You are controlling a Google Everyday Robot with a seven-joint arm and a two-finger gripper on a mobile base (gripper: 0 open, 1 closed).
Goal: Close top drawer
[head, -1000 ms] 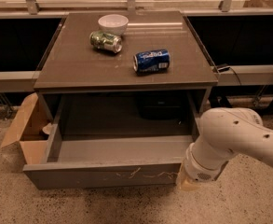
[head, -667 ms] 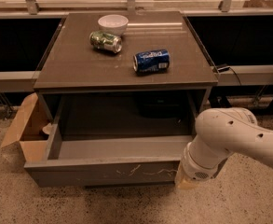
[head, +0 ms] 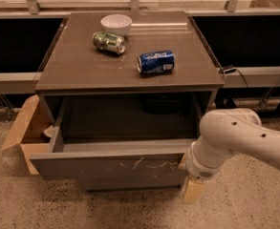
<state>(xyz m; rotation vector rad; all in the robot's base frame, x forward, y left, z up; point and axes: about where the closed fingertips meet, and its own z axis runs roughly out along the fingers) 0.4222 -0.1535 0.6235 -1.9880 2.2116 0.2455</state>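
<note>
The top drawer (head: 106, 168) is pulled out of the grey cabinet, a dark object at the back right inside it. Its flat handle-less front panel shows pale scratch marks right of the middle. My white arm comes in from the right. The gripper (head: 193, 190) is low at the right end of the drawer front, a tan finger pointing down beside the panel's corner. The wrist hides the rest of it.
The cabinet top (head: 82, 66) holds a white bowl (head: 116, 23), a green can (head: 109, 42) on its side and a blue can (head: 156, 62) on its side. An open cardboard box (head: 25, 132) stands on the floor left of the drawer. Dark shelving runs behind.
My arm and gripper have shifted slightly left, closer against the right end of the drawer front. The drawer has moved partly in but is still open.
</note>
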